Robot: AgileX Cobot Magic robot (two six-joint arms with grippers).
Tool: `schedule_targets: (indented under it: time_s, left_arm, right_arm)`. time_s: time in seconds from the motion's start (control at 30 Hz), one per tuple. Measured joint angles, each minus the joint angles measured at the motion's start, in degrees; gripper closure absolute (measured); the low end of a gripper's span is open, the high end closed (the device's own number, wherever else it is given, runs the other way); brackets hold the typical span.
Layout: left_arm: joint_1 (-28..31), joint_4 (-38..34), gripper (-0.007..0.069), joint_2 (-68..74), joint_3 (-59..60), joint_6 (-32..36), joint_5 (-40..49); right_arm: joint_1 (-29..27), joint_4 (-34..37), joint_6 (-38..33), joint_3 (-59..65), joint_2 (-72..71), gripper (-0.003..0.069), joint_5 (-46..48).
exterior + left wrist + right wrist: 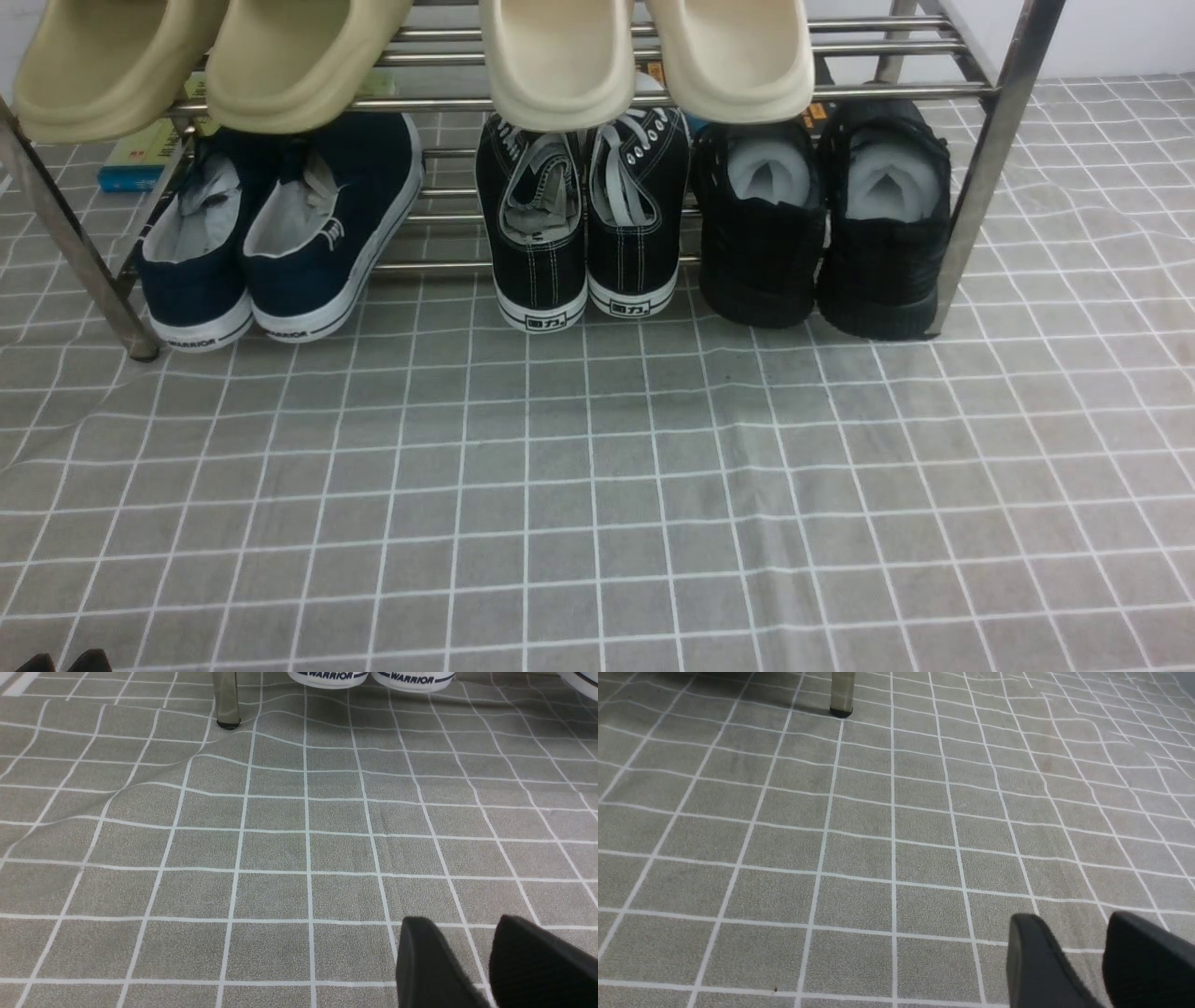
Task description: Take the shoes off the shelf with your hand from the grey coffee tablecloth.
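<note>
Left pincer (467, 924) and right pincer (1073, 919), narrowly parted, empty, lie far from shoes (878, 261)

Beige slippers (560, 58), navy sneakers (329, 233), canvas sneakers (543, 254)

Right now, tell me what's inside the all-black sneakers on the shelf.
Only a pale grey lining shows in the opening of each black sneaker. Anything deeper toward the toes is hidden by the uppers.

Front view faces shelf (896, 91); both wrists overlook tablecloth (275, 849).
</note>
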Motion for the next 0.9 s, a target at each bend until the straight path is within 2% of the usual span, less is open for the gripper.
schedule_targets:
  time_s: [0.13,0.2,0.37,0.43,0.47,0.5,0.67,0.77,0.87,0.9]
  left_arm:
    - [0.00,0.00,0.0384,0.00,0.00,0.00,0.00]
    - [0.00,0.00,0.0384,0.00,0.00,0.00,0.00]
    - [0.00,0.00,0.0384,0.00,0.00,0.00,0.00]
    - [0.00,0.00,0.0384,0.00,0.00,0.00,0.00]
    - [0.00,0.00,0.0384,0.00,0.00,0.00,0.00]
    - [0.00,0.00,0.0384,0.00,0.00,0.00,0.00]
    - [0.00,0.00,0.0384,0.00,0.00,0.00,0.00]
    - [0.00,0.00,0.0384,0.00,0.00,0.00,0.00]
    - [0.00,0.00,0.0384,0.00,0.00,0.00,0.00]
    - [0.00,0.00,0.0384,0.00,0.00,0.00,0.00]
  right_arm:
    - [0.00,0.15,0.58,0.00,0.00,0.0420,-0.13]
    - [0.00,7.03,6.62,0.07,0.00,0.0420,-1.38]
    - [0.00,30.04,23.95,0.48,0.00,0.0420,-2.64]
    - [0.00,37.04,28.32,0.58,0.00,0.0420,-2.58]
    - [0.00,37.57,28.62,0.58,0.00,0.0420,-2.66]
    - [0.00,41.13,30.48,0.58,0.00,0.0420,-3.44]
    - [0.00,44.35,29.60,0.39,0.00,0.0429,-5.58]
    - [0.00,43.34,21.17,-5.84,0.66,0.0489,-5.32]
    - [0.00,38.87,12.36,-16.36,7.89,0.0585,-1.59]
    - [0.00,38.45,11.84,-17.08,7.89,0.0585,-1.03]
